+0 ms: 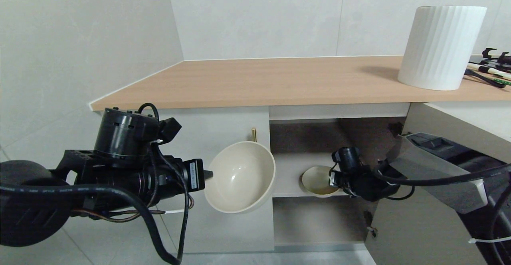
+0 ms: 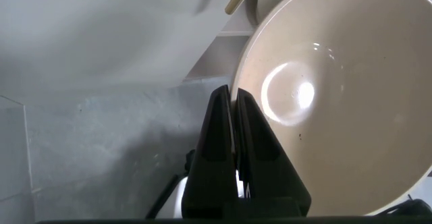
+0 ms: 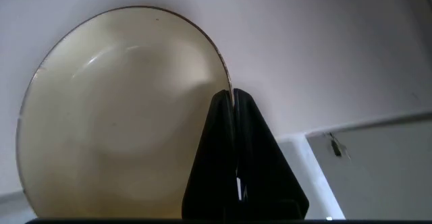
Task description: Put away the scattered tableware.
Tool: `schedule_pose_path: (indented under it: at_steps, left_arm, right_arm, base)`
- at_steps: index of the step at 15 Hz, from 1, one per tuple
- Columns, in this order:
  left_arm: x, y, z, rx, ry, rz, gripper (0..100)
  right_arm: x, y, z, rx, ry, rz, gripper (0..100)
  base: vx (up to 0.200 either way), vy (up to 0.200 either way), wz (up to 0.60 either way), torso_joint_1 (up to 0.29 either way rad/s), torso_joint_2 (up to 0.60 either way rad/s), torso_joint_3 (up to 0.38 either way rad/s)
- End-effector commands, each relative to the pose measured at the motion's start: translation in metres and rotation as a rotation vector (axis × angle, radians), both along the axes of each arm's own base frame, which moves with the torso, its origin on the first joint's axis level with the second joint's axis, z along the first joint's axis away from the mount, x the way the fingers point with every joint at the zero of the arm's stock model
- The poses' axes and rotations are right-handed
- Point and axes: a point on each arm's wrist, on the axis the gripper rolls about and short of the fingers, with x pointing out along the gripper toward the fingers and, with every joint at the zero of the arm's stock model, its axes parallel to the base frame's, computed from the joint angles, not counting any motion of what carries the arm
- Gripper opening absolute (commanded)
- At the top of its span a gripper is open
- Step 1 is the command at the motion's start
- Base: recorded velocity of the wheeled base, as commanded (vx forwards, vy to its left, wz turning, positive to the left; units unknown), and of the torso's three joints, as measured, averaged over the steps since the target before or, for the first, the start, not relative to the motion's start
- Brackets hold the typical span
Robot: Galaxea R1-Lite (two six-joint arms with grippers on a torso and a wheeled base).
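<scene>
A white ribbed canister stands on the wooden countertop; tiled wall behind.

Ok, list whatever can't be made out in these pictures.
Head view: utensils cut off by the right edge, partly behind the white container.
Head view: right gripper covers one side of the small bowl; cannot tell whether it rests on the shelf.
Head view: door handle partly behind the large bowl.
Left wrist view: large bowl cut off by the edges.
</scene>
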Motion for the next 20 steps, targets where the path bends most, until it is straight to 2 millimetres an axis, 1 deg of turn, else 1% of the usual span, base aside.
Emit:
schedule_pose_path:
  at_steps: [1,3,4,10,11,14,15,16,17,18,20]
  left_arm:
    - [0.0,-0.001,-0.001,0.001,0.003,-0.001,0]
    - [0.0,-0.001,-0.001,0.002,0.004,-0.004,0]
    - [0.0,-0.001,-0.001,0.002,0.004,-0.004,0]
    - [0.0,-0.001,-0.002,0.002,0.006,-0.004,0]
    - [0.001,-0.002,-0.002,0.002,0.004,-0.004,0]
    - [0.001,-0.002,-0.002,0.002,0.004,-0.004,0]
    - [0.003,-0.009,-0.01,0.017,0.029,-0.021,0]
    - [0.004,-0.013,-0.013,0.024,0.038,-0.031,0]
    - [0.005,-0.018,-0.017,0.033,0.047,-0.043,0]
    - [0.006,-0.025,-0.024,0.054,0.063,-0.07,0]
    - [0.005,-0.04,-0.041,0.138,0.083,-0.158,0]
  right_arm:
    - [0.012,-0.002,-0.012,0.008,-0.014,-0.034,0]
    - [0.019,0.0,-0.018,0.014,-0.029,-0.061,0]
    - [0.025,0.0,-0.018,0.007,-0.052,-0.081,0]
    - [0.034,0.0,-0.013,0.022,-0.088,-0.091,0]
    - [0.035,0.0,-0.013,0.024,-0.091,-0.093,100]
    - [0.035,0.001,-0.01,0.036,-0.102,-0.098,100]
    - [0.034,0.002,0.011,0.08,-0.14,-0.126,100]
    - [0.026,0.002,0.028,0.096,-0.148,-0.129,100]
    - [0.01,0.003,0.051,0.109,-0.15,-0.11,100]
    - [-0.013,0.009,0.073,0.122,-0.136,-0.06,100]
    - [-0.061,0.012,0.114,0.164,-0.081,0.098,100]
  base:
    - [0.0,0.0,0.0,0.0,0.0,0.0]
    - [0.0,0.0,0.0,0.0,0.0,0.0]
    - [0.0,0.0,0.0,0.0,0.0,0.0]
    - [0.0,0.0,0.0,0.0,0.0,0.0]
    - [0.0,0.0,0.0,0.0,0.0,0.0]
    - [0.0,0.0,0.0,0.0,0.0,0.0]
    - [0.0,0.0,0.0,0.0,0.0,0.0]
    - [0.0,0.0,0.0,0.0,0.0,0.0]
    - [0.0,0.0,0.0,0.0,0.0,0.0]
    - [0.0,0.0,0.0,0.0,0.0,0.0]
    - [0.0,0.0,0.0,0.0,0.0,0.0]
